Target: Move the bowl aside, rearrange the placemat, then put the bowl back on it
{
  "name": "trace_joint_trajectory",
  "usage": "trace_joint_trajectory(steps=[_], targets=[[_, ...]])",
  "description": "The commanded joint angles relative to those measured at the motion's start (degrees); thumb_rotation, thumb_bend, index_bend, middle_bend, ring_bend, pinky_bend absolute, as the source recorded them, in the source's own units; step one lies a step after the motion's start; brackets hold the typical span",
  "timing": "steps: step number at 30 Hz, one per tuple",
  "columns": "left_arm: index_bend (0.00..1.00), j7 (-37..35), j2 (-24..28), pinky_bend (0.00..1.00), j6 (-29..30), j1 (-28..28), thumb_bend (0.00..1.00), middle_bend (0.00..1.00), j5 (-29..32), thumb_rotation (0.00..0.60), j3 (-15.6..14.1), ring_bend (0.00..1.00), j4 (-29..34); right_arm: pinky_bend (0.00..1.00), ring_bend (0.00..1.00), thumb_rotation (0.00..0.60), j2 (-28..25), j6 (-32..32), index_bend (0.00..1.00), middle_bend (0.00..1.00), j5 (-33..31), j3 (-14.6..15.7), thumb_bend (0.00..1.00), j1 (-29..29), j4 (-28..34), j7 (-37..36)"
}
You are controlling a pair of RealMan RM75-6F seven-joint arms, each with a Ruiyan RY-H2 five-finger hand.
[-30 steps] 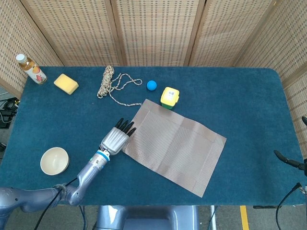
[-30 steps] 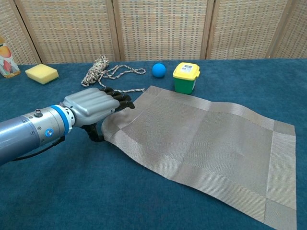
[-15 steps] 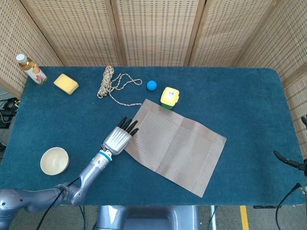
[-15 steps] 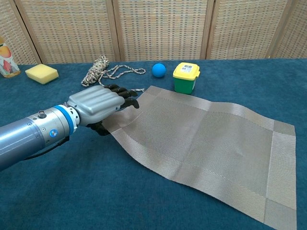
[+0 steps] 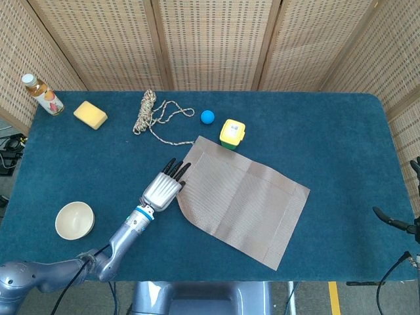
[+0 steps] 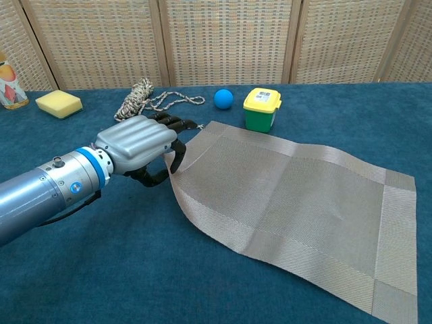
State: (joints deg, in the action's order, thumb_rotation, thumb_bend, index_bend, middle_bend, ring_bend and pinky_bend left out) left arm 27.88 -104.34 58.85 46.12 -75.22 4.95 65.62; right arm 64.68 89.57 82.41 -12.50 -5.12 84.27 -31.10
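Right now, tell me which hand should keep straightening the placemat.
Left. The left hand already grips the placemat at its lifted near-left edge, as the chest view shows. The right hand is off the table, at the head view's right edge. The bowl sits aside, off the mat.

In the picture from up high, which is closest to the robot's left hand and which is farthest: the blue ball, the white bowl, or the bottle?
Measured from the left hand in the head view:
1. White bowl, to its left near the table's front edge.
2. Blue ball, toward the back, a little right; not far behind the bowl.
3. Bottle, in the far back-left corner.
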Motion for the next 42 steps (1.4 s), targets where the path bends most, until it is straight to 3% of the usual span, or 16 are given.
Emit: trace_joint_trajectory(steps=[1, 9, 16, 25, 35, 42], targets=[[0.63, 0.0, 0.6, 0.0, 0.5, -0.5, 0.5, 0.0, -0.4, 0.6, -0.2, 0.0, 0.6, 0.0, 0.0, 0.6, -0.1, 0.1, 0.0, 0.0, 0.2, 0.1, 0.23, 0.0, 0.1, 0.1], [0.63, 0.7, 4.3, 0.0, 2.9, -2.9, 0.51, 0.0, -2.5, 0.6, -2.0, 0.0, 5.4, 0.0, 0.0, 0.6, -0.2, 0.4, 0.0, 0.0, 0.6, 0.3, 0.23, 0.1, 0.4, 0.3], [0.62, 2.2, 10.8, 0.0, 5.0, -6.3, 0.51, 0.0, -5.9, 0.6, -6.4, 0.0, 14.7, 0.0, 0.0, 0.6, -0.3, 1.1, 0.0, 0.0, 1.5, 0.7, 0.23, 0.3, 1.2, 1.2], [0.62, 3.6, 15.4, 0.0, 5.4, -8.4, 0.51, 0.0, -11.6, 0.6, -11.3, 0.0, 22.6, 0.0, 0.0, 0.6, -0.2, 1.4, 0.0, 0.0, 1.9, 1.0, 0.23, 0.4, 1.8, 2.1], [0.61, 4.2, 16.2, 0.0, 3.7, -9.2, 0.51, 0.0, -15.6, 0.6, -14.2, 0.0, 25.3, 0.0, 0.0, 0.6, -0.3, 1.4, 0.0, 0.0, 1.7, 0.9, 0.23, 0.4, 1.7, 1.8], [0.61, 4.3, 16.0, 0.0, 2.5, -9.5, 0.51, 0.0, -17.5, 0.6, -14.7, 0.0, 26.4, 0.0, 0.0, 0.6, -0.4, 1.4, 0.0, 0.0, 1.6, 0.9, 0.23, 0.4, 1.5, 1.6]])
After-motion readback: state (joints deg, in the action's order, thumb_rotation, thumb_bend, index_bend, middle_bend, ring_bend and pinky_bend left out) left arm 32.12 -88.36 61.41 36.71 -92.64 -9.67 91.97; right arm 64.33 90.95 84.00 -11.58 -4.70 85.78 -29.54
